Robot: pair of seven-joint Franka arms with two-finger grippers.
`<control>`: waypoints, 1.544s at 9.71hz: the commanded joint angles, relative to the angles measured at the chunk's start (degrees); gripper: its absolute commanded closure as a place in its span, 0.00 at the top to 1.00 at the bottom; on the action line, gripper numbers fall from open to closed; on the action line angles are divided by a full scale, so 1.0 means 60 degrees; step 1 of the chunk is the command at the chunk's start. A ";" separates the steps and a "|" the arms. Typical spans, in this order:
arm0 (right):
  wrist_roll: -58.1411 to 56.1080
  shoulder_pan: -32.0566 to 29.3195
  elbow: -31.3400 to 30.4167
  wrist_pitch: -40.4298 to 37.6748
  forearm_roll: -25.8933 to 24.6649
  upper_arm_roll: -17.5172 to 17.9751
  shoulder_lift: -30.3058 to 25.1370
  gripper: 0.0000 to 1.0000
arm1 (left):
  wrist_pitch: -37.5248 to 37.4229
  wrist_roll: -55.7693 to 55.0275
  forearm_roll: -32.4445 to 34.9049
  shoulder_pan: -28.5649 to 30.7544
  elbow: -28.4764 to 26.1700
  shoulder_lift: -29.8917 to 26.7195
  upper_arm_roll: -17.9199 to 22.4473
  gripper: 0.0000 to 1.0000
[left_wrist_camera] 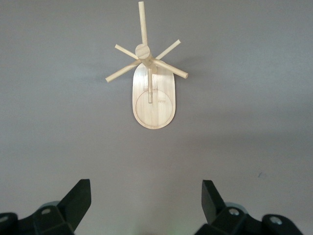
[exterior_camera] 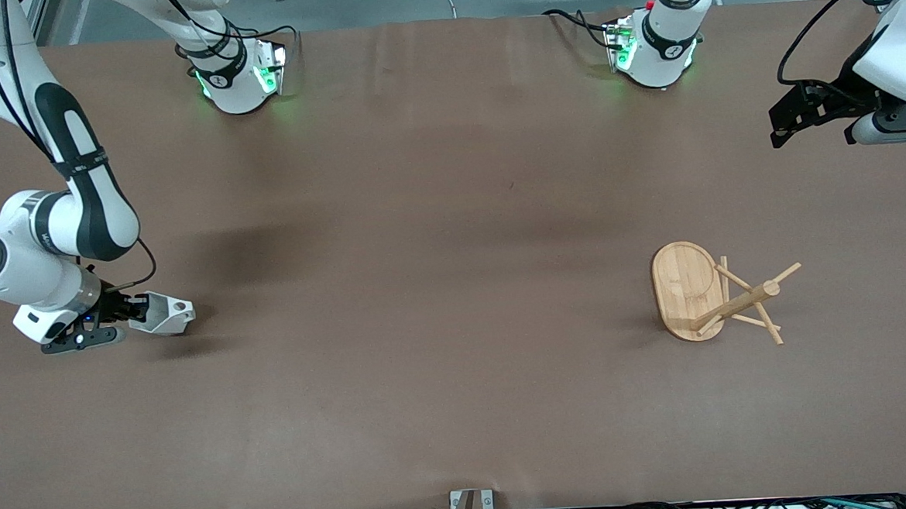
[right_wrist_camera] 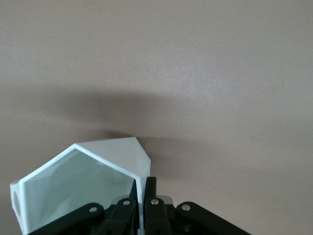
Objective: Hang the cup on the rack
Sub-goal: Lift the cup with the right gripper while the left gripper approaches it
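Observation:
The white faceted cup (exterior_camera: 163,314) is at the right arm's end of the table, held upright in my right gripper (exterior_camera: 134,310). The right wrist view shows the right gripper (right_wrist_camera: 143,183) shut on the cup's rim wall, one finger inside the mouth and one outside; the cup (right_wrist_camera: 83,186) appears to be held just above the table. The bamboo rack (exterior_camera: 683,289) stands upright on its oval base toward the left arm's end, with its pegs bare. My left gripper (exterior_camera: 791,116) is open and empty, raised above the table near that end. In the left wrist view, the gripper (left_wrist_camera: 146,196) faces the rack (left_wrist_camera: 152,98).
The brown table top (exterior_camera: 439,286) lies bare between the cup and the rack. The two arm bases (exterior_camera: 238,79) stand along the table edge farthest from the front camera. A small metal bracket (exterior_camera: 470,506) sits at the edge nearest it.

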 commanded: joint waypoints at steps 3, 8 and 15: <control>-0.0170 0.0080 0.2200 -0.4768 0.2871 0.0191 -0.0807 0.00 | -0.0124 0.0097 -0.0126 -0.0119 -0.0083 0.0138 -0.0040 1.00; -0.0097 0.1527 0.2219 -0.5494 0.6973 0.0249 -0.1511 0.00 | -0.0109 0.1132 -0.0125 -0.1173 0.0078 0.0109 -0.0608 1.00; -0.0067 0.3331 0.2116 -0.5770 1.1666 0.0249 -0.1423 0.00 | 0.1428 0.2776 -0.0448 -0.1306 0.0616 0.0810 -0.3859 1.00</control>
